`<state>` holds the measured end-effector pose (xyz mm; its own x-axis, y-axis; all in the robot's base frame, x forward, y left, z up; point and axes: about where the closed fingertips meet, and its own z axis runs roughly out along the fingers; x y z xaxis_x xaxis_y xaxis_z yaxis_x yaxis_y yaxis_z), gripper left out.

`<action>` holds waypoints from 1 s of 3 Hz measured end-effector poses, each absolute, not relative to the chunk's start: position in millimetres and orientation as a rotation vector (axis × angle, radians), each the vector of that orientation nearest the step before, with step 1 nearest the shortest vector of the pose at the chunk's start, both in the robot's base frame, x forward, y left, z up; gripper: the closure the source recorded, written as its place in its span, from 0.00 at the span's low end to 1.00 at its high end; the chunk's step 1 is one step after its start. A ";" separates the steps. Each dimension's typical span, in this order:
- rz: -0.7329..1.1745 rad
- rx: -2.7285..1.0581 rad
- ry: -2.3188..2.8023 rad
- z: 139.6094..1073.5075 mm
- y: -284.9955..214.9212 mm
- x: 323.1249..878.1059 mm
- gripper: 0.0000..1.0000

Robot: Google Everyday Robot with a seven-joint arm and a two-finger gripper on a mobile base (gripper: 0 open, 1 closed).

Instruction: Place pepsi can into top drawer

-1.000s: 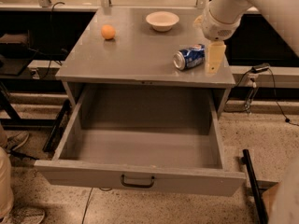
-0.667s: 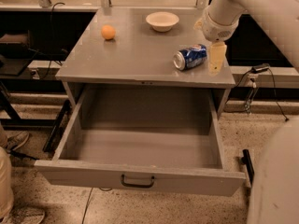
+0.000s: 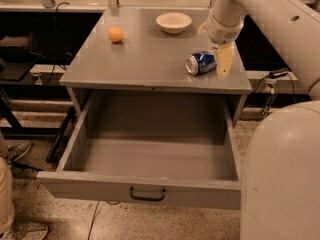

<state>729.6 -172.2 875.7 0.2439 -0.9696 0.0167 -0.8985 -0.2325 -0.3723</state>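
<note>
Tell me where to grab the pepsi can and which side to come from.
Grip the pepsi can around the middle of its blue body, coming down from above. It lies on its side on the cabinet top, silver end toward the left, so the curved sides are exposed. The claw hangs just beside its other end, to the right in the view.

Blue pepsi can on side; gripper just beside; grey top drawer open, below.
</note>
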 end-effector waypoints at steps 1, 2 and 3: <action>-0.333 -2.252 1.709 872.3 -164.7 735.1 0.26; -0.293 -2.256 1.669 869.4 -153.3 739.7 0.50; -0.245 -2.267 1.641 860.3 -140.1 741.6 0.73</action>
